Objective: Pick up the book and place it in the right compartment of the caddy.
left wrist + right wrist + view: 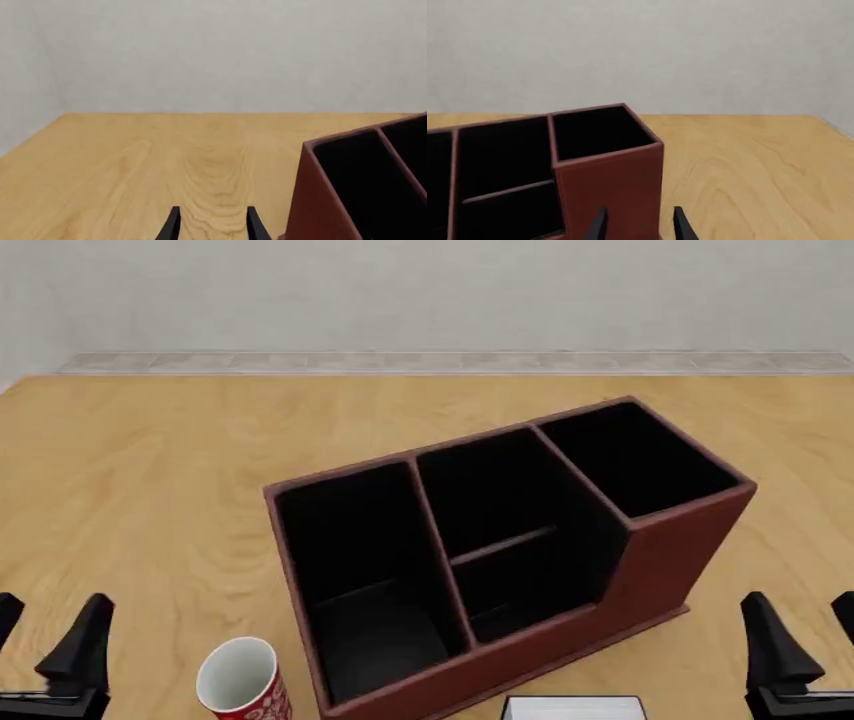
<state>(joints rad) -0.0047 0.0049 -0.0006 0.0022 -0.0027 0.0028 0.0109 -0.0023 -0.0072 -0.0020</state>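
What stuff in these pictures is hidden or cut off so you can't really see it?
- Book: front view, only a white strip shows; the bottom edge cuts off the rest.
- Cup: front view, its lower part is cut off by the bottom edge.
- Caddy: left wrist view, the picture's edges cut off all but one end.
- Right compartment: its floor is hidden by its own tall walls.
- Arms: only the open left gripper and right gripper show.

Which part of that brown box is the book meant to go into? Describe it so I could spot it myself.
Find the caddy, the big reddish-brown box in the middle of the wooden table. Follow its three black-lined sections to its right end: the right compartment. Its walls stand taller than its neighbours', and no low divider crosses it.
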